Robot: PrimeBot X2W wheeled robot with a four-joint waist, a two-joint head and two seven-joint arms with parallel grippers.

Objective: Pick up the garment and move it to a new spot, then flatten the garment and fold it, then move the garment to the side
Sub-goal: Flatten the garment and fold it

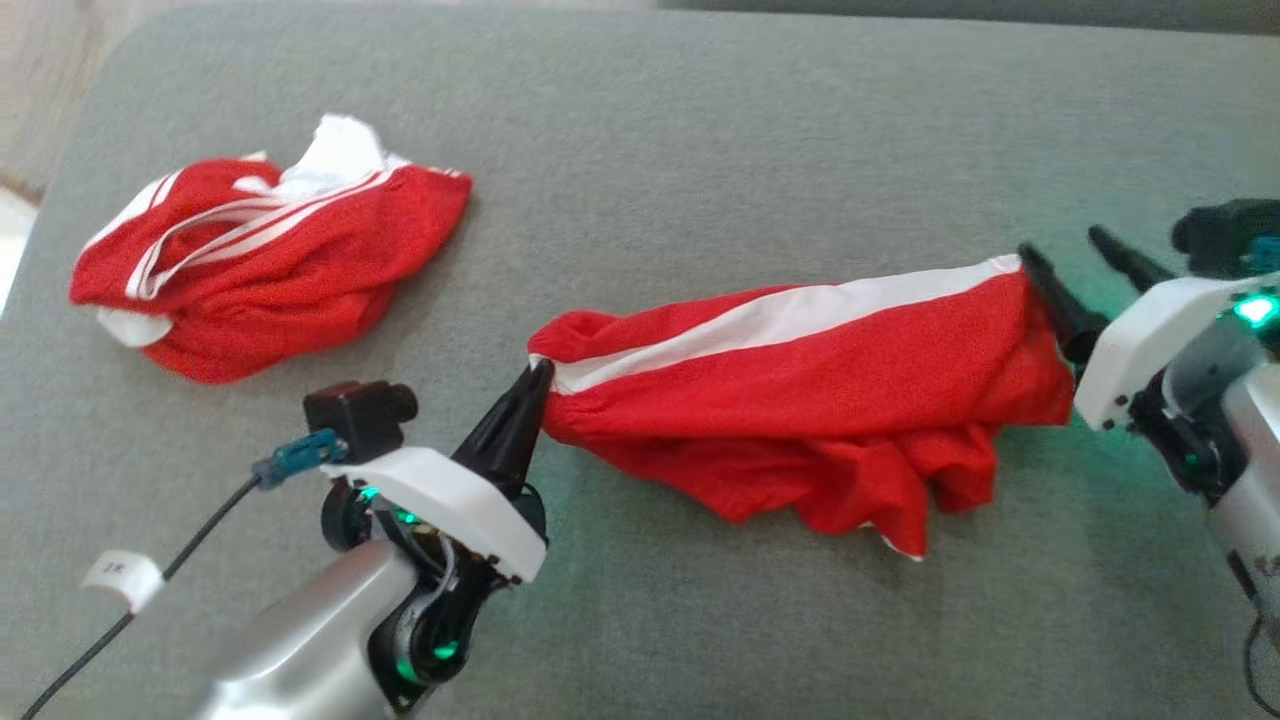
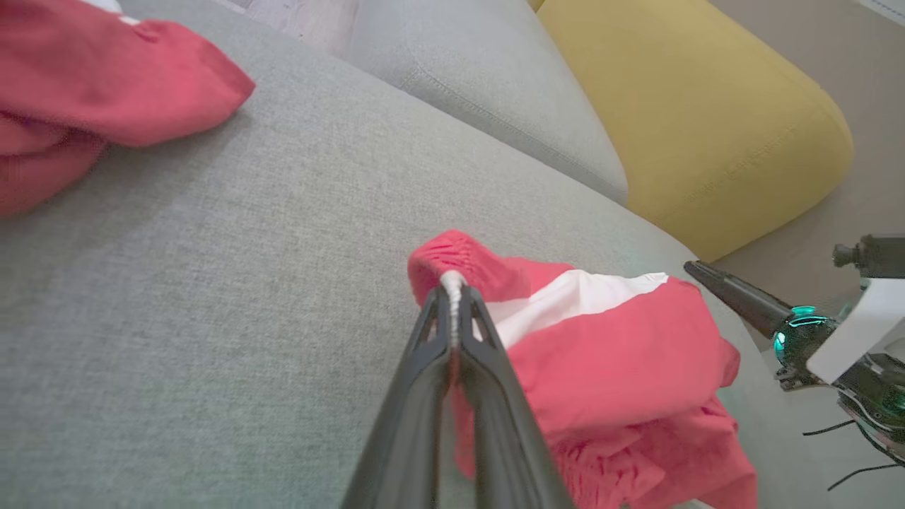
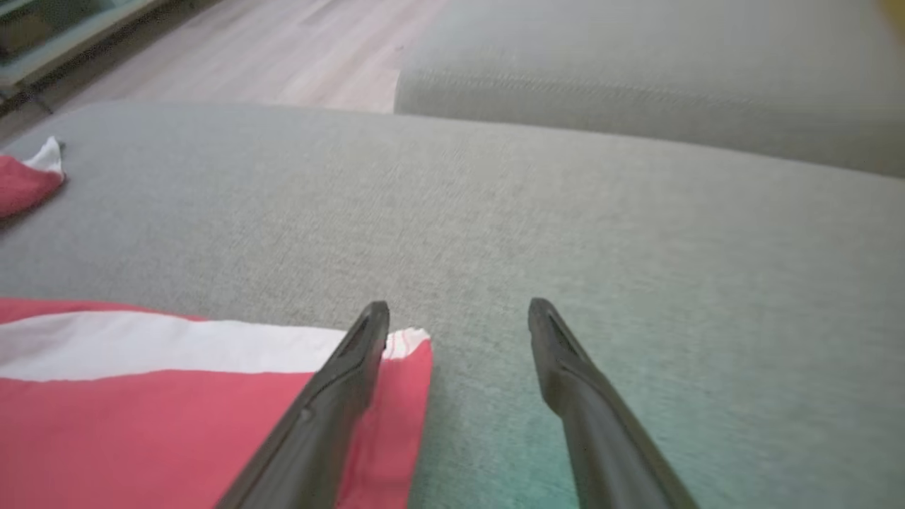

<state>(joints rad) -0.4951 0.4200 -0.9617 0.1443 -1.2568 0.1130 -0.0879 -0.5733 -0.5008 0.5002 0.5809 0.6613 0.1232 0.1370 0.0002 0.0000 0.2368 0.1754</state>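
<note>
Garment (image 1: 800, 400) drawn out, likely for flattening
Left gripper (image 1: 538, 375) pinches its white-edged end as an anchor; right gripper (image 1: 1060, 245) gapes at its opposite end, holding nothing

— Can you see the far end of the garment (image 1: 800, 400)?
— Partly; its hem is swallowed between the tips of the left gripper (image 1: 538, 375).
— And the right gripper (image 1: 1060, 245)?
— One finger lies at the corner; touching or not, I can't tell; its arm is cut by the head view's right edge.
— That tag (image 1: 122, 578) on the cable (image 1: 200, 525)?
— Print too small to read; from the left wrist, the other red garment (image 2: 85, 92) runs off top and left.
</note>
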